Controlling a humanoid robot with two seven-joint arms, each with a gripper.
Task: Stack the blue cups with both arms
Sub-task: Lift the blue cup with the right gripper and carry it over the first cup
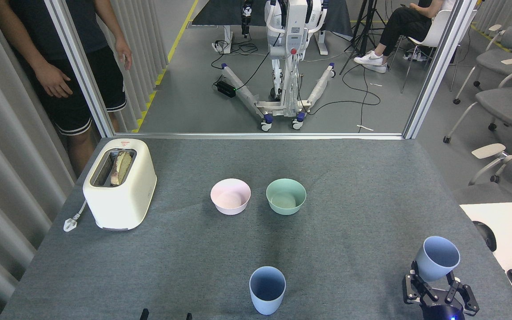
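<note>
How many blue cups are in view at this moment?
2. One blue cup stands upright on the table near the front centre. The other blue cup is upright, held in the right gripper at the front right. None appears hidden.

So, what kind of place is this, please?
Probably a robotics lab or testing room. A white robot on a wheeled stand with loose cables is on the floor behind the grey table, and office chairs line the right side.

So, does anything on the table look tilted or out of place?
No. One blue cup is upright near the table's right edge in the right gripper. The other blue cup stands upright, as do both bowls and the toaster.
</note>
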